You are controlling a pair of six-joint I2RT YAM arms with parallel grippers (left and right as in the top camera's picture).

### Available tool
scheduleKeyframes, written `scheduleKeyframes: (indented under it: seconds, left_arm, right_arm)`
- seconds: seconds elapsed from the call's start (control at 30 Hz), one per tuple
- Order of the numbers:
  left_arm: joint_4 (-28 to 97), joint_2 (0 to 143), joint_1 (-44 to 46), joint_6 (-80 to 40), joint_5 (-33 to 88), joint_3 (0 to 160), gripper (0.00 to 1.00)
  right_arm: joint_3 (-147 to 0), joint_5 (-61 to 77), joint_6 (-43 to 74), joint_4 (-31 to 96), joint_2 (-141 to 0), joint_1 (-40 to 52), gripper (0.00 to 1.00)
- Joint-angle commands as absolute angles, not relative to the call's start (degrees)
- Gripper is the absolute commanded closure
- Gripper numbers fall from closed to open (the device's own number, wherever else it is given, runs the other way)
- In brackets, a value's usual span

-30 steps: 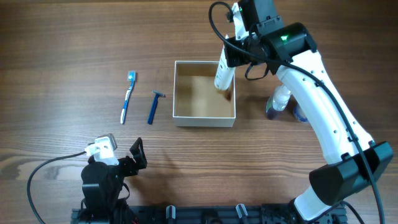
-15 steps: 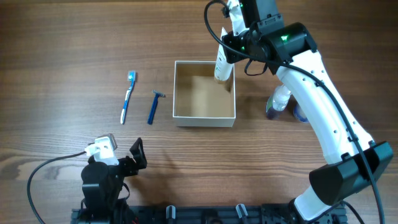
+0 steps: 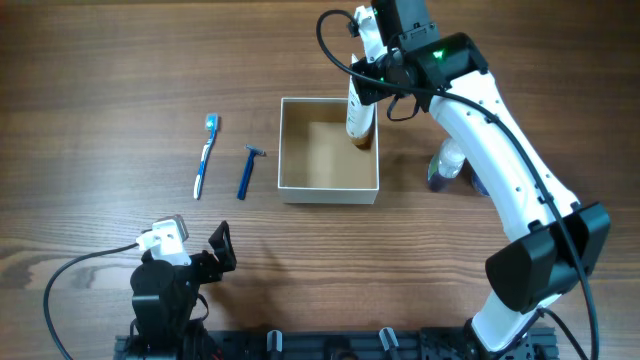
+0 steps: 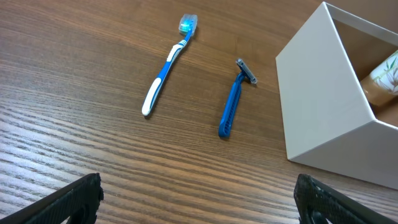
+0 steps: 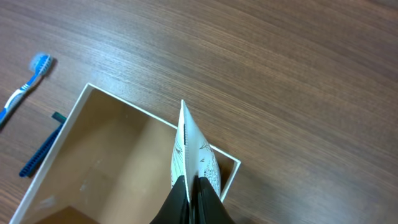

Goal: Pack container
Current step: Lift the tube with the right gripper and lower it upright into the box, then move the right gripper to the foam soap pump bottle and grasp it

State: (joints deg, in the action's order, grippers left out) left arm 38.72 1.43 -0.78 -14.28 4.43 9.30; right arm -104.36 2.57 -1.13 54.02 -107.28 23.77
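Observation:
The container (image 3: 288, 150) is a square white box with a tan inside, at the table's middle. My right gripper (image 3: 365, 85) is shut on the flat crimped end of a white tube (image 3: 358, 112). The tube hangs cap-down in the container's back right corner. In the right wrist view the closed fingers (image 5: 186, 202) pinch the tube (image 5: 194, 152) above the container (image 5: 124, 107). My left gripper (image 3: 222, 248) is open and empty, low near the front left edge. The left wrist view shows the container's white wall (image 4: 323, 106).
A blue toothbrush (image 3: 205, 155) and a blue razor (image 3: 246, 172) lie left of the container; both also show in the left wrist view, the toothbrush (image 4: 166, 65) and the razor (image 4: 235, 99). A white bottle (image 3: 448, 162) and a small bluish item lie right of the container.
My right gripper has shifted slightly back and left with the tube. The tube's cap end now sits lower, inside the container's back right corner. The left arm has not moved.

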Motion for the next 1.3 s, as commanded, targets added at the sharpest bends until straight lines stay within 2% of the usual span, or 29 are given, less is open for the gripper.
scheduleKeyframes:
  seconds: [0.0, 0.1, 0.4, 0.53, 0.83, 1.13, 1.27]
  left_arm:
    - [38.6, 0.9, -0.5, -14.2, 4.9, 9.2, 0.00]
    - [38.6, 0.9, -0.5, -14.2, 4.9, 9.2, 0.00]
    - [38.6, 0.9, -0.5, -14.2, 4.9, 9.2, 0.00]
    - [38.6, 0.9, -0.5, -14.2, 4.9, 9.2, 0.00]
    - [38.6, 0.9, -0.5, -14.2, 4.9, 9.2, 0.00]
    - [38.6, 0.9, -0.5, -14.2, 4.9, 9.2, 0.00]
    - [38.6, 0.9, -0.5, -14.2, 4.9, 9.2, 0.00]
  right_arm:
    - [-105.3, 2.6, -3.0, 53.3, -107.4, 23.9, 0.70]
    - [-105.3, 2.6, -3.1, 53.4, -107.4, 23.9, 0.64]
    - [-105.3, 1.4, -2.4, 54.2, -103.2, 23.9, 0.58]
    - [-105.3, -6.0, 6.6, 57.1, -96.7, 22.6, 0.39]
    - [-105.1, -6.7, 22.1, 74.7, -91.6, 11.9, 0.18]
    - [-91.9, -4.1, 25.8, 75.0, -93.8, 8.4, 0.12]
    - [-84.7, -3.2, 27.4, 70.5, -93.8, 8.4, 0.14]
